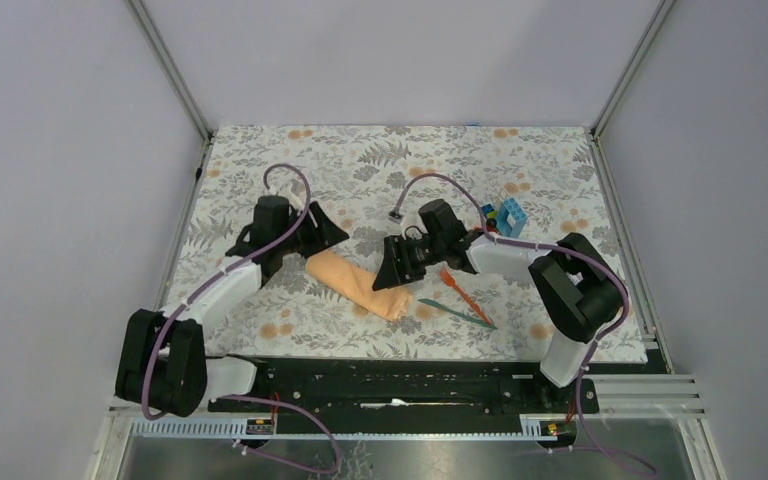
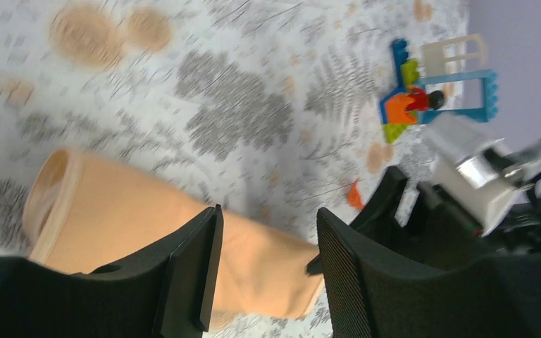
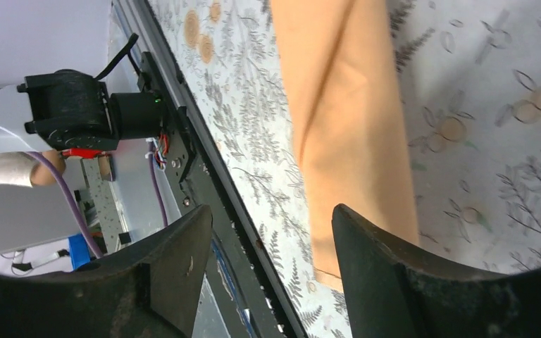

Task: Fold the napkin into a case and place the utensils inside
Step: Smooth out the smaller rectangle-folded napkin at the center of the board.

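The peach-orange napkin (image 1: pixel 360 283) lies folded into a long narrow packet on the floral mat, running from upper left to lower right. My left gripper (image 1: pixel 330 236) hovers by the packet's upper-left end. In the left wrist view its jaws (image 2: pixel 268 267) stand open, with the napkin (image 2: pixel 134 211) showing below and between them. My right gripper (image 1: pixel 390 272) is over the packet's right end and is open (image 3: pixel 271 225), with the napkin (image 3: pixel 345 105) beside its right finger. The orange utensil (image 1: pixel 457 290) and the teal utensil (image 1: pixel 457 313) lie on the mat just right of the napkin.
A cluster of multicoloured toy blocks (image 1: pixel 505 217) stands behind the right arm, also seen in the left wrist view as toy blocks (image 2: pixel 423 91). The black base rail (image 1: pixel 400 380) runs along the near edge. Grey walls close in the mat on three sides.
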`<state>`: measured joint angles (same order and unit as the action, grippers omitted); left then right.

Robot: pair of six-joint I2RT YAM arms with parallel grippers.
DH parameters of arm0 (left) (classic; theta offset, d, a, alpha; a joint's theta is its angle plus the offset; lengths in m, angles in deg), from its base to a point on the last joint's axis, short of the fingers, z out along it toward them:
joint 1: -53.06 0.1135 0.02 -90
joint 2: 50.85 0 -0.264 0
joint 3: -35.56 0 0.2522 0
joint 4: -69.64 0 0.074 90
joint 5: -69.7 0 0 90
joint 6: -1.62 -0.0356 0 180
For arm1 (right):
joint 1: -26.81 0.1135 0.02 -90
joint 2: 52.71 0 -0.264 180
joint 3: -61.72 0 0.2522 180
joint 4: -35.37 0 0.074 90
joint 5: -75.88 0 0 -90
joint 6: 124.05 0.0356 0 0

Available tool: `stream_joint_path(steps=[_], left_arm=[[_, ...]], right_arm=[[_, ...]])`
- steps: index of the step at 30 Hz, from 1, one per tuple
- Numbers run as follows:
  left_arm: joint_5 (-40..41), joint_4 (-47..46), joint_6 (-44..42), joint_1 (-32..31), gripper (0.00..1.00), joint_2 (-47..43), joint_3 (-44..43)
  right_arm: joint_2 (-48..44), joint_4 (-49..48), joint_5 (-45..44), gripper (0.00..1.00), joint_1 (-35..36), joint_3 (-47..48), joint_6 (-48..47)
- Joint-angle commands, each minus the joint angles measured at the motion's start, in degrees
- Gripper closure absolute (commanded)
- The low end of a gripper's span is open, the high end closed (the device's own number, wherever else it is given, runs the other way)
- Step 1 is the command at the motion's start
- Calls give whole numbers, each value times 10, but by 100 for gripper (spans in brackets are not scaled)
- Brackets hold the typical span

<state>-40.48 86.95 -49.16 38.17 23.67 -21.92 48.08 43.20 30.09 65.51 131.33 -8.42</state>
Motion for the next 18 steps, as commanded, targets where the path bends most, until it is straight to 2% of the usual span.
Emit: stream_joint_path(steps=[1,5,8,11,15,18], left_arm=[[5,-66,48,30,43,9,108],[-5,-152,58,69,45,97,137],[27,-144,39,64,46,132,114],[55,-100,13,47,44,108,93],[25,-43,-8,33,42,59,62],[7,-42,4,32,40,38,57]], right_arm=[[13,-69,0,29,-23,-46,35],[31,-125,-20,28,-29,-96,53],[36,-130,-23,26,-29,-108,49],[4,-102,-18,25,-28,-101,41],[-44,-51,-8,21,-21,-64,24],[-43,-59,10,20,-7,-45,30]])
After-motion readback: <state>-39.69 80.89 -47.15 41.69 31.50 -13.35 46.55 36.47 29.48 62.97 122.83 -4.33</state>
